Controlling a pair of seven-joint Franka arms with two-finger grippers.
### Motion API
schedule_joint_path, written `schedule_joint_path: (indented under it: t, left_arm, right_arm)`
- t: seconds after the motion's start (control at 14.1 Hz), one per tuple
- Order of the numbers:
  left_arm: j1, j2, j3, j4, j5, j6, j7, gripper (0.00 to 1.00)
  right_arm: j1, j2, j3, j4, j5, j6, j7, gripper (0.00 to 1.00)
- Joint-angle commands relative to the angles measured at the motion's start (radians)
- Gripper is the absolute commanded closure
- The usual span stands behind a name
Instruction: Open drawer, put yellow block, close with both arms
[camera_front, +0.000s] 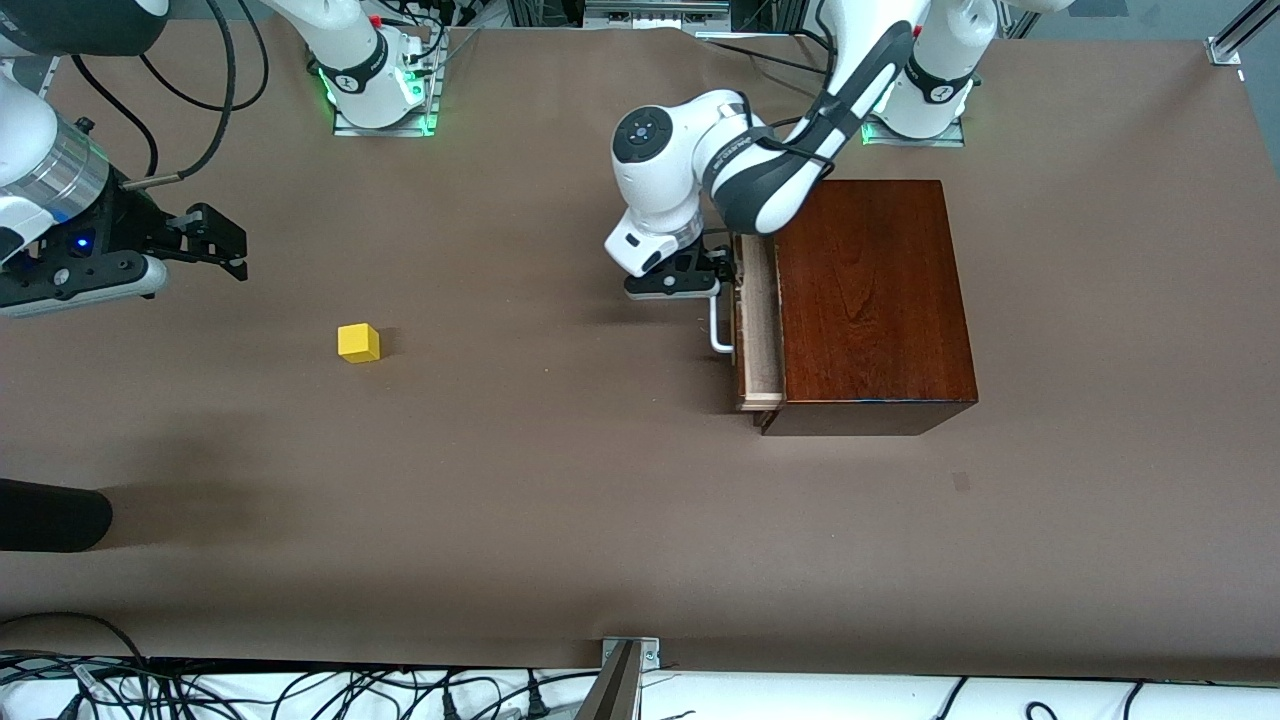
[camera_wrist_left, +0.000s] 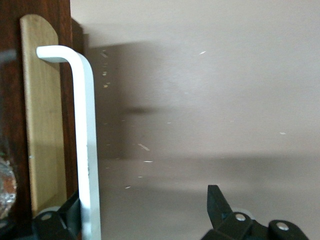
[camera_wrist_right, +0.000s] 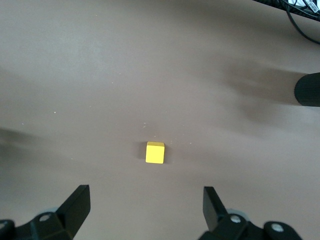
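Yellow block on table; right claw wide above; left claw wide, straddling drawer handle.

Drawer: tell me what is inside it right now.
The drawer is only slightly out of the wooden box. Only a narrow strip of bare pale wood shows; the rest is covered by the box. The yellow block sits on the table.

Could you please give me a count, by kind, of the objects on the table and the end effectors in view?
Yellow block: 1
Wooden box with drawer: 1
End effectors: 2, left end effector at the handle, right end effector above bare table
Total: 4
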Motion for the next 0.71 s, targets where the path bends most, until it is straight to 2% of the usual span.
schedule_joint_path:
  t: [0.0, 0.28, 0.5, 0.64]
  left_arm:
    - [-0.055, 0.087, -0.004, 0.121, 0.006, 0.032, -0.049, 0.0]
    - [-0.081, 0.096, -0.004, 0.15, 0.005, 0.03, -0.052, 0.0]
    - [-0.078, 0.079, -0.003, 0.152, 0.014, 0.012, -0.048, 0.0]
    - [-0.073, 0.032, -0.004, 0.167, 0.017, -0.083, -0.032, 0.0]
  right_arm:
    - [-0.001, 0.002, 0.001, 0.011, 0.002, -0.002, -0.004, 0.0]
    - [-0.003, 0.026, 0.001, 0.011, 0.007, 0.028, -0.002, 0.0]
    - [-0.024, 0.061, -0.004, 0.008, 0.071, 0.022, -0.005, 0.0]
    - [-0.029, 0.091, -0.002, -0.003, 0.059, 0.019, -0.002, 0.0]
